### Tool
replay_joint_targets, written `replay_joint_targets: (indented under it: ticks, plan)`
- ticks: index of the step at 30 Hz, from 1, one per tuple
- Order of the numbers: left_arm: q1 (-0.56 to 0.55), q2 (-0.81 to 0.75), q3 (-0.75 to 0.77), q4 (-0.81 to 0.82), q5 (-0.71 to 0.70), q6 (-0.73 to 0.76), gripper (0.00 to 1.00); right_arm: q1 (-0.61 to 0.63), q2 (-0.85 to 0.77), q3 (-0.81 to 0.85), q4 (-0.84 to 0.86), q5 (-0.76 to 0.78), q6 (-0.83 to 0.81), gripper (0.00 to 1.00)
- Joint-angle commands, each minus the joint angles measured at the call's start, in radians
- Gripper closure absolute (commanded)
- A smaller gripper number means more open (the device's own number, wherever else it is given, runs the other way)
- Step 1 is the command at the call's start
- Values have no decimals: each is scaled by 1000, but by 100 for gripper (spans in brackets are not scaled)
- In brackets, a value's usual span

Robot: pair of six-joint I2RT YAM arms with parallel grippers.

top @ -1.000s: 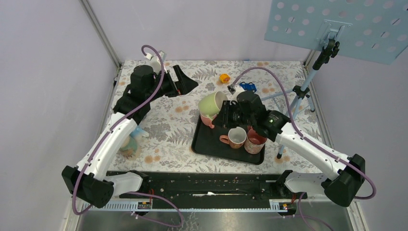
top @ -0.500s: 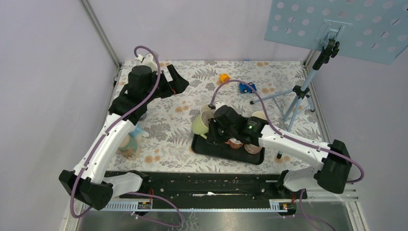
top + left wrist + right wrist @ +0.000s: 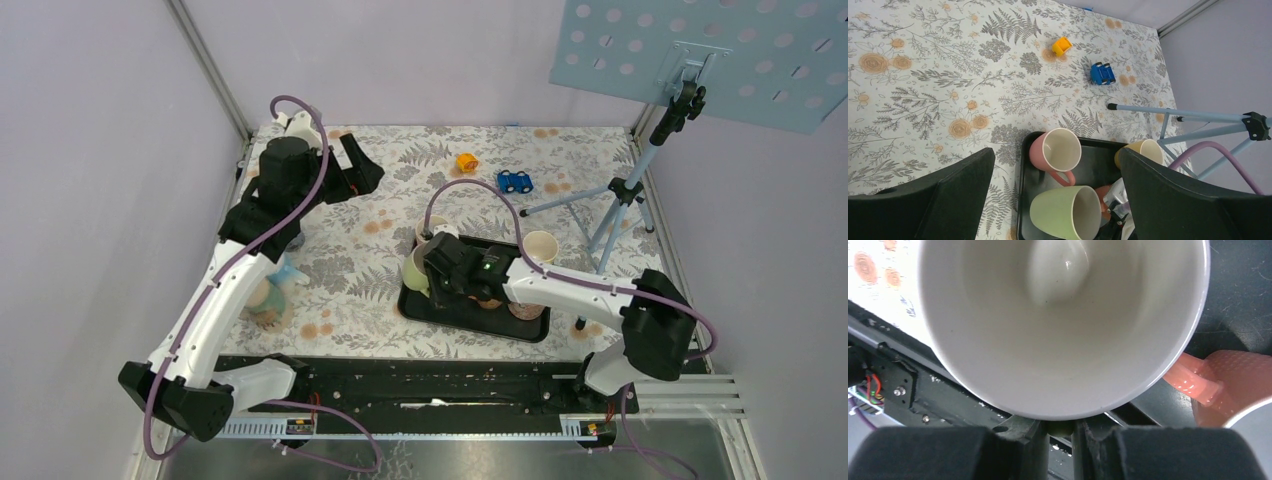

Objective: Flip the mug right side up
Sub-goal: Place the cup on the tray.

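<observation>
Mug work, mid-rotation by my reading. My right gripper [image 3: 1060, 429] is clamped on the green mug [image 3: 413, 270], pinching its handle just outside the rim; a sliver of green shows between the 2 fingers in the right wrist view. That handle grip makes sense, because a roll of the wrist carries the whole mug around with it. The mug is on its side, mouth facing 3 o'clock toward the wrist camera, so I look straight into its pale interior. It hangs at the 9 o'clock edge of the black tray [image 3: 1098, 162]; I cannot tell whether its side touches the tray.

At the tray's 11 o'clock corner the pink mug [image 3: 1057, 150] stands mouth up, its handle pointing toward the green one. A cream mug [image 3: 1146, 150] stands at the 2 o'clock corner. Those 2 are why I would keep the swing tight: the pink handle is just beside the green rim.

My left gripper [image 3: 362, 168] is released, jaws wide. It is parked high at 10 o'clock, well apart from the tray, where its camera looks down on the mugs without crowding the right arm. I judge roughly a quarter turn is left before the base can go down on the tray.
</observation>
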Motion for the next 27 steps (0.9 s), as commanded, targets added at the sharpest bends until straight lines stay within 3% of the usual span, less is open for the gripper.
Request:
replay_joint_targets:
  ticks: [1,27]
  plan:
    - [20,-21,32,14,0,25,1,14,27,47,45,63,9,100]
    - [74,-27,-2,31,66,32,1,7,174,137,-55,178,-22,100]
